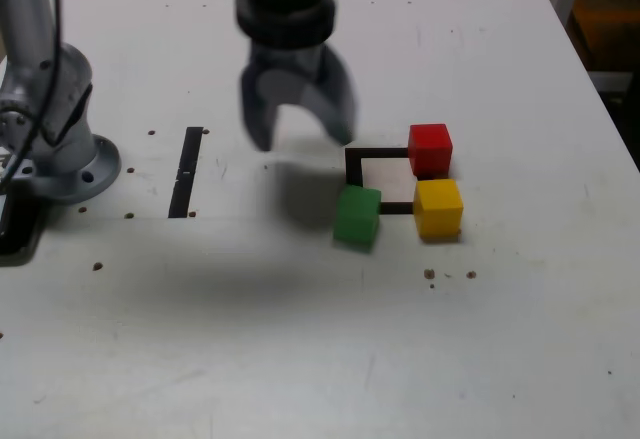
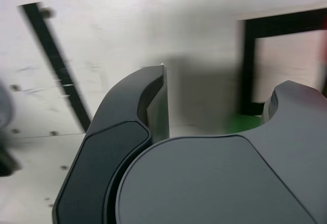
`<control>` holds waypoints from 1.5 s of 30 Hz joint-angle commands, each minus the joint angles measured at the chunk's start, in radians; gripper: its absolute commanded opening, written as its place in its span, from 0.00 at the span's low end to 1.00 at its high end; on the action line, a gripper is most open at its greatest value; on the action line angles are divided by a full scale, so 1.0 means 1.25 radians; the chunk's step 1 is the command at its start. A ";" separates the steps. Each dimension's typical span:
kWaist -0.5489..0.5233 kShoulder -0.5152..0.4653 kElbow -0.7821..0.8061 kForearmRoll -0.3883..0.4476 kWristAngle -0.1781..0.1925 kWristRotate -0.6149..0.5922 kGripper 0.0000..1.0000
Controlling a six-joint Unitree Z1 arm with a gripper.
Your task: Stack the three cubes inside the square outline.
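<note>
The square outline (image 1: pixel 380 179) is a thin black frame with a white centre on the white table. Three cubes sit on its edges: red (image 1: pixel 430 149) at the far right corner, yellow (image 1: pixel 438 207) at the near right corner, green (image 1: pixel 357 215) at the near left corner. My gripper (image 1: pixel 300 139) hangs open above the table, just to the exterior view's left of the outline, with nothing between its fingers. In the wrist view the outline (image 2: pixel 250 66) and a sliver of the green cube (image 2: pixel 245 123) show between the two dark fingers (image 2: pixel 153 106).
A thin straight black strip (image 1: pixel 186 171) lies to the exterior view's left of the gripper. The arm's grey base (image 1: pixel 60 129) stands at the far left. Small screw holes dot the table (image 1: pixel 300 339). A table edge runs along the right.
</note>
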 commanded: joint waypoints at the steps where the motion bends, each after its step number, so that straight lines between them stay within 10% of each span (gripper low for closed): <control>1: 0.004 0.034 -0.119 0.037 0.018 -0.002 0.76; 16: 0.029 0.213 -0.434 0.197 0.062 0.011 0.76; 45: 0.059 0.373 -0.477 0.195 0.037 0.049 0.76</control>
